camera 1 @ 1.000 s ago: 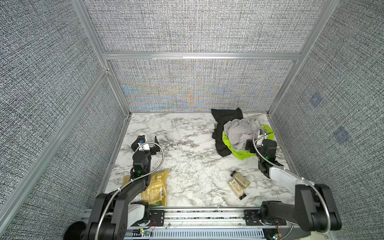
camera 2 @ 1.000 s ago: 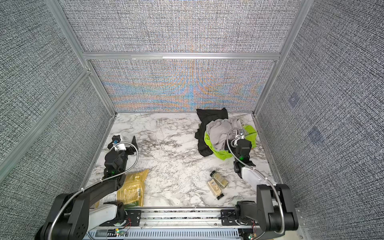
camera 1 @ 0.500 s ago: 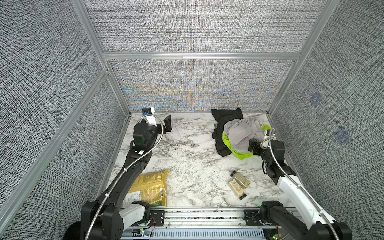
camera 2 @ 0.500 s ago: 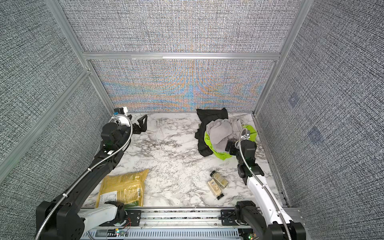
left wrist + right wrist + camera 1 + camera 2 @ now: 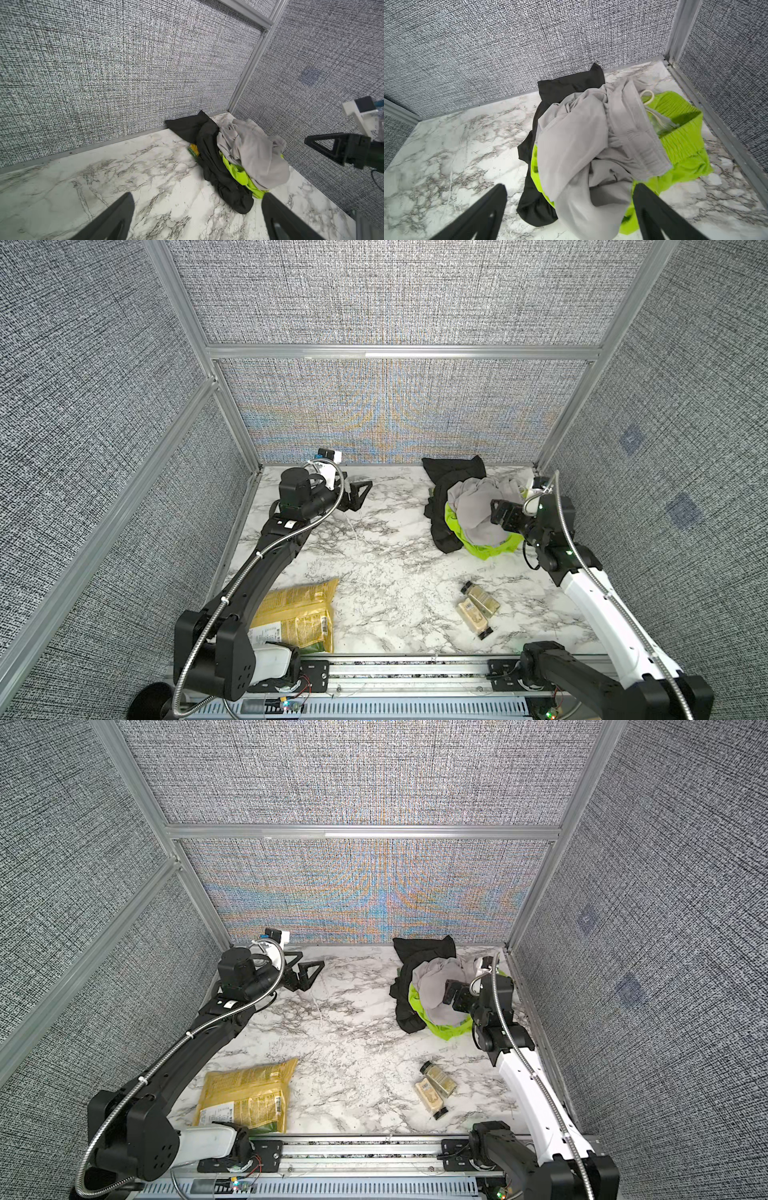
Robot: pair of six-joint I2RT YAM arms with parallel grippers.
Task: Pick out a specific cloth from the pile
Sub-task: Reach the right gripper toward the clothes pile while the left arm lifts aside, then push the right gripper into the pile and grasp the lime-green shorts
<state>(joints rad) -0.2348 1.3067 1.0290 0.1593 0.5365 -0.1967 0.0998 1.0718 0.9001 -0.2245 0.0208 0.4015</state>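
Right wrist view looks straight down the right gripper (image 5: 570,187): its two black fingers (image 5: 481,205) stand wide apart, empty. Directly ahead of them, and a little below, sits the pile (image 5: 473,510), pushed into the far corner of the marble table (image 5: 456,145). What fills the gap between the fingers is the wrong thing, a light grey garment (image 5: 581,135) slumped over the top. The cloth (image 5: 679,128) wanted, neon yellow-green, lies under that grey one and spills out on the gripper's outer side, toward the side wall (image 5: 726,62). Its ribbed waistband with a white drawstring (image 5: 648,97) is bare there, beyond the outer finger rather than between the two. A thinner green strip peeks out on the inner side, against the black garment (image 5: 566,85). The bare band seems to run crosswise, from the grey garment out toward the side wall. So I judge the fingers would have to shift outward and forward, and close on that band, to take green alone and not grey.

In both top views the right arm is plainly the nearer one, hanging over the pile's near edge; whether it touches fabric I cannot tell. The left gripper (image 5: 356,497), fingers likewise spread and empty, hovers well apart from the pile, across the marble.
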